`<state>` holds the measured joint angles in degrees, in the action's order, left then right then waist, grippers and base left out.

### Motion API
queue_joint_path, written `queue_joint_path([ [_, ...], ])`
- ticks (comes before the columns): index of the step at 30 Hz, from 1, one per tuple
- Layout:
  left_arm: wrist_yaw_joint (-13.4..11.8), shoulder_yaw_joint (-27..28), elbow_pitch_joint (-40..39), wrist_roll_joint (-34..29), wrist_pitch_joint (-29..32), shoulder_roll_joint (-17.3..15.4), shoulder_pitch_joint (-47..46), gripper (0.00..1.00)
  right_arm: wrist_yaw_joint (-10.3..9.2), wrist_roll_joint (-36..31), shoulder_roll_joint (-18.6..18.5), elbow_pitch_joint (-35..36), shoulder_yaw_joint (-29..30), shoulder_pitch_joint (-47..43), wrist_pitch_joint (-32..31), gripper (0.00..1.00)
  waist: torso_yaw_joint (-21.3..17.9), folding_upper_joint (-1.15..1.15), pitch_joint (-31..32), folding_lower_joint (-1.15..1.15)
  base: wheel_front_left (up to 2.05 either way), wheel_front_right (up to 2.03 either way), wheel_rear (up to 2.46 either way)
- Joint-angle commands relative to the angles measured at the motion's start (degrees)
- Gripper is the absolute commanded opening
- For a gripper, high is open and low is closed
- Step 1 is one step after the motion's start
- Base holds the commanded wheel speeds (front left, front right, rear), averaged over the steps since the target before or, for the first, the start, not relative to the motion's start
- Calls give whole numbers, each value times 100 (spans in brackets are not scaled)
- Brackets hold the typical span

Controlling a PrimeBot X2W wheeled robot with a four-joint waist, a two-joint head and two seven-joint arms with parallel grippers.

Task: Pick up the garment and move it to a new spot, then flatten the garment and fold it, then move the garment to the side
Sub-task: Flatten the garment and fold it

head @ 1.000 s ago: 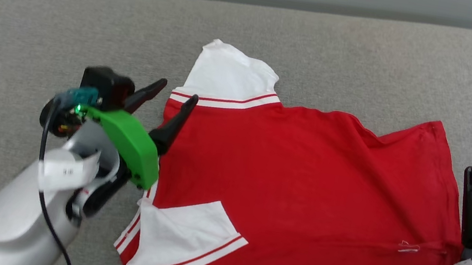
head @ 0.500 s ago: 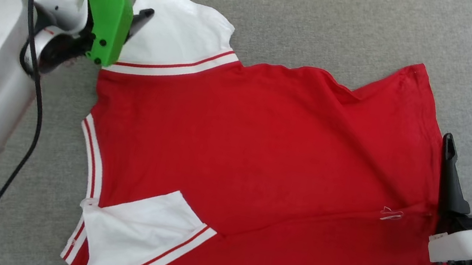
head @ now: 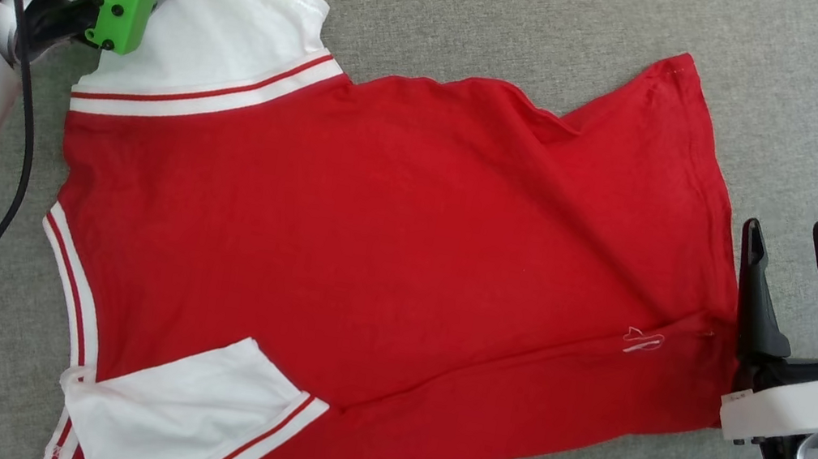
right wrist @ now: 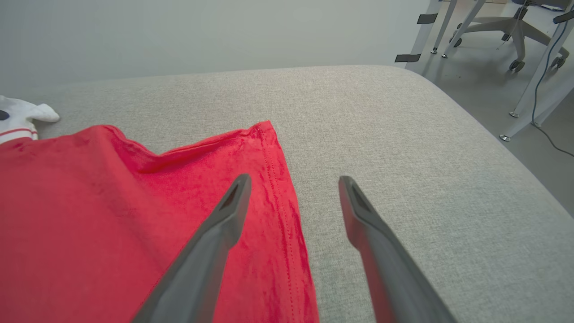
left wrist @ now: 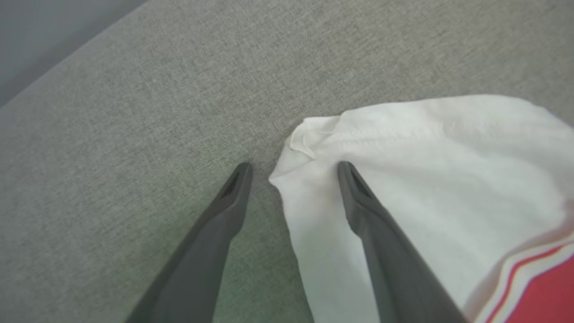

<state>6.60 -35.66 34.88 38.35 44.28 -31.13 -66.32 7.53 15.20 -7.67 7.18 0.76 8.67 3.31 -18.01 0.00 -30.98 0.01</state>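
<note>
Right tool (head: 786, 229): fully open, holding nothing; one finger over the hem (right wrist: 287, 211), the other over bare cushion (right wrist: 403, 134).
Garment (head: 390, 243): spread plain side up on the cushion, ridged near the hem.
Near sleeve (head: 184, 407): folded onto the body; likely to get trapped in any fold.
Left tool (left wrist: 293, 165): wide open, empty, straddling the edge of the far sleeve (left wrist: 426, 157).
Risk: closing there probably pinches one thin layer, which slips, or drags the garment askew.

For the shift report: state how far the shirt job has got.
Done: the shirt lies spread mostly flat on the grey cushion. In hand: the open left gripper straddles the far sleeve's edge; the open right gripper sits at the hem. Left: folding, moving it aside.
</note>
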Motion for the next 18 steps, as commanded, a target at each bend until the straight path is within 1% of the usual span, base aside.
queue_joint_path([
  [1,27,-38,117,-34,-42,-48,-53,100,-4,-23,17,-31,-11,120,49,100,-35,0,-37,-1,0,0,0],
  [2,30,-56,199,-38,-60,-45,-38,100,-4,-25,18,-44,-9,122,52,100,-30,0,-37,-1,0,0,0],
  [3,33,-78,256,-38,-62,-42,-24,48,-4,-29,19,-51,-6,122,51,100,-23,0,-36,-1,0,0,0],
  [4,38,-105,308,-34,-74,-37,-12,22,-4,-32,18,-57,-3,123,46,100,-11,0,-35,-1,0,0,0],
  [5,43,-123,338,-28,-96,-31,-7,0,-4,-36,15,-62,-2,125,40,100,0,0,-35,-1,0,0,0],
  [8,56,-133,411,44,-226,20,4,0,-4,-58,4,-76,5,135,14,100,50,0,-13,-1,0,0,0],
  [13,73,-87,415,205,-659,119,16,0,-4,-88,-59,-77,21,148,-42,100,170,0,127,-1,0,0,0],
  [18,84,-151,146,318,-1118,86,152,0,-4,-127,-194,-15,69,134,-182,100,322,0,383,-1,0,0,0],
])
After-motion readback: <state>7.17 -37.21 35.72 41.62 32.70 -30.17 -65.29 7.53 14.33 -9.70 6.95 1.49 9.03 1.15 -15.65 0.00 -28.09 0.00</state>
